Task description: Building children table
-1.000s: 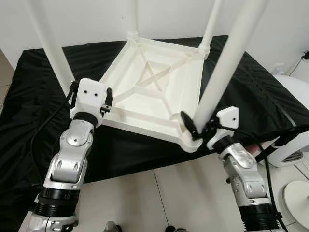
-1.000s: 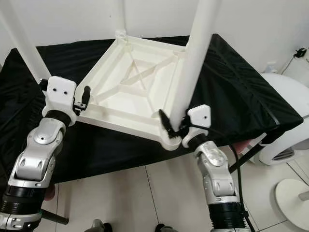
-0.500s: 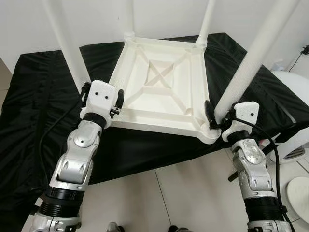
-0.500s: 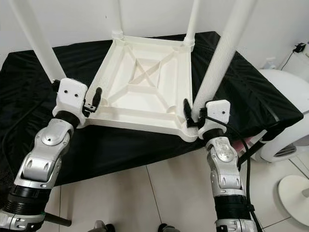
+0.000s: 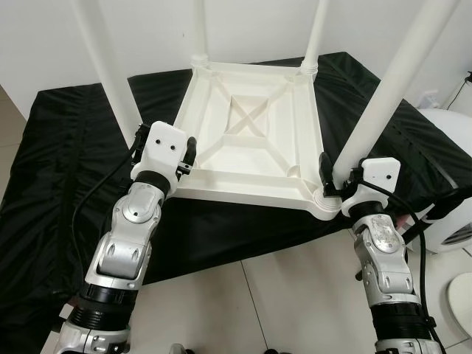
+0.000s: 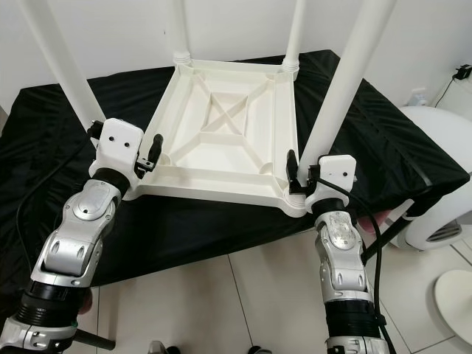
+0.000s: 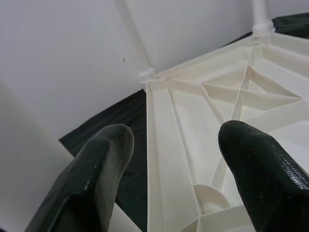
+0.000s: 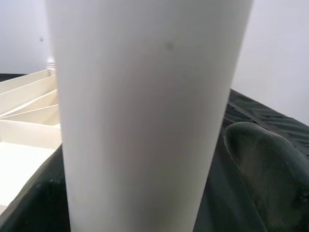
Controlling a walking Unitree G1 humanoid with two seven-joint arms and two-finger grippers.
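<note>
1. I am looking down on the white children's table [image 5: 251, 144], lying upside down on the black-draped desk [image 5: 66, 147] with all four legs pointing straight up.
2. My right claw [image 6: 302, 171] is gripping the near-right leg [image 6: 335, 88] just above its socket; the wrist view shows that leg's long axis running upright between the fingers.
3. My left claw [image 7: 176, 159] is hanging open at the near-left corner, fingers straddling the rim, touching nothing that I can see.
4. The near-left leg [image 5: 110, 66] is standing just left of that open claw, so the left arm is nearer for any next grasp, I judge.
</note>
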